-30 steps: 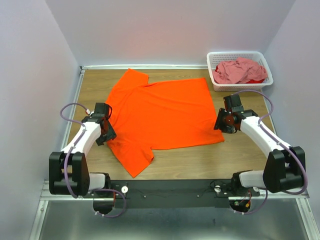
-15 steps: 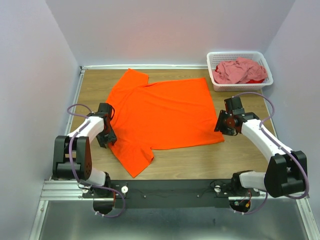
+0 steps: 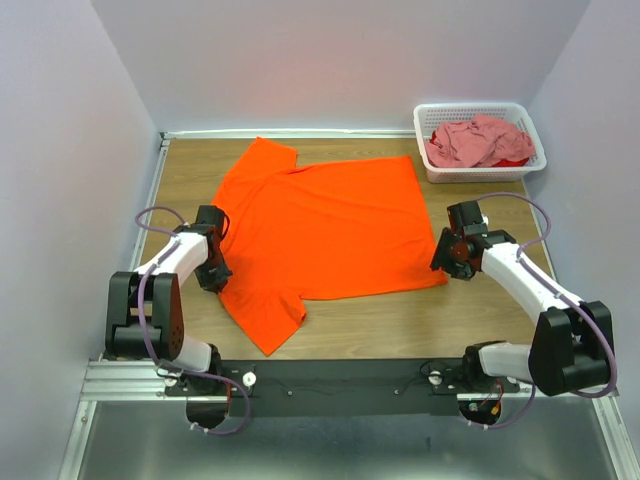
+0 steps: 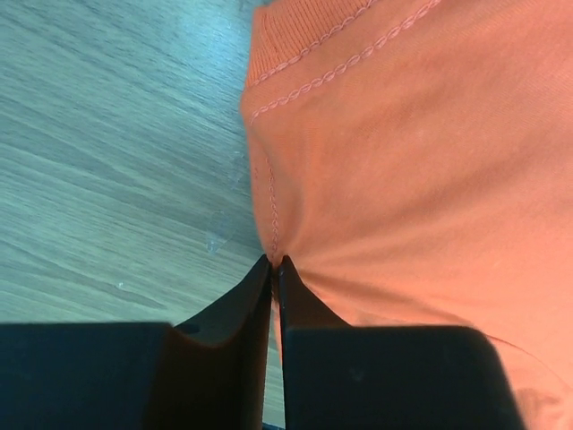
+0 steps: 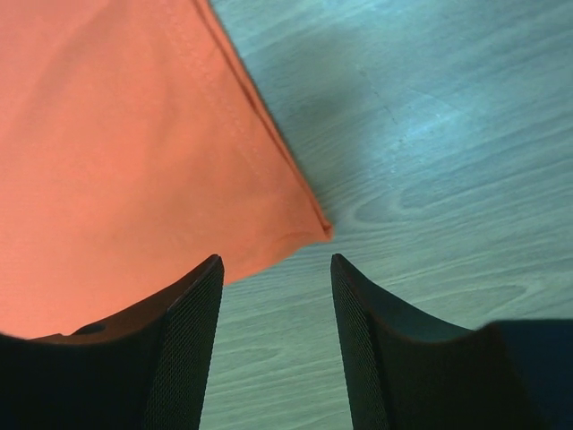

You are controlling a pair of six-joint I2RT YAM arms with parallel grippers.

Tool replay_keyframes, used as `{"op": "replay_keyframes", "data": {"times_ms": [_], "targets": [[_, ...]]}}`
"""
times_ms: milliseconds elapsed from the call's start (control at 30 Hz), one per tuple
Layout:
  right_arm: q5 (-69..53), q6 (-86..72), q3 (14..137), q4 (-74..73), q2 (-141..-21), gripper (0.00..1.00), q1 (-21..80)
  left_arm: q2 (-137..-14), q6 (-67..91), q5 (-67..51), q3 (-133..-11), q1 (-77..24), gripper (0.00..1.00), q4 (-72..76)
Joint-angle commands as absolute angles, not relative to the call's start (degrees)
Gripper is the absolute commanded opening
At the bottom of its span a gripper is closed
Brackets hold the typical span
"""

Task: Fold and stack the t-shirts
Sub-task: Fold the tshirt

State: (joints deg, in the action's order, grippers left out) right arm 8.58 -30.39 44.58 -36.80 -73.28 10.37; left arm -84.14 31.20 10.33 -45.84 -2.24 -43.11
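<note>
The left pincer (image 4: 275, 262) was clamped on the left edge of the orange t-shirt (image 3: 320, 225), which lay flat on the surface (image 3: 400, 320). At its near right corner, the right pincer (image 5: 273, 260) stood wide, the corner just beyond its 2 fingers. Beyond its far right corner, the pink t-shirt (image 3: 475, 140) lay in the basket (image 3: 470, 106).

Bare table (image 3: 400, 325) fronts the orange t-shirt (image 3: 330, 225); the basket (image 3: 485, 173) blocks far right.

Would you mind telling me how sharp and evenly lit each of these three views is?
Top view: soft, even light, all sharp, a faint orange tint on the back wall above the orange shirt. Left wrist view: stitching crisp, the left hand a dark silhouette. Right wrist view: a soft shadow on the table beside the hem.
</note>
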Motion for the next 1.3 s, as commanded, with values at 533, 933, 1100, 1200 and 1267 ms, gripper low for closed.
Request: {"op": "replay_keyframes", "data": {"times_ms": [533,933,1100,1200,1267], "targets": [[9.8,-41.0,36.7,-33.1,-74.3,0.57,9.0,-77.6,29.3,9.6,-43.9,-2.0,0.00,-45.0],[11.1,-42.6,38.1,-32.2,-73.6,0.57,8.4,-76.3,29.2,9.7,-43.3,-2.0,0.00,-44.4],[10.6,-42.9,38.1,-31.8,-74.4,0.55,8.3,-75.9,29.1,9.7,-43.3,-2.0,0.00,-44.4],[9.5,-42.8,38.9,-31.7,-74.0,0.53,8.2,-75.9,29.3,9.7,-43.2,-2.0,0.00,-44.3],[9.2,-43.0,39.2,-31.7,-73.3,0.53,8.2,-75.8,29.2,9.7,-43.2,-2.0,0.00,-44.3]]}}
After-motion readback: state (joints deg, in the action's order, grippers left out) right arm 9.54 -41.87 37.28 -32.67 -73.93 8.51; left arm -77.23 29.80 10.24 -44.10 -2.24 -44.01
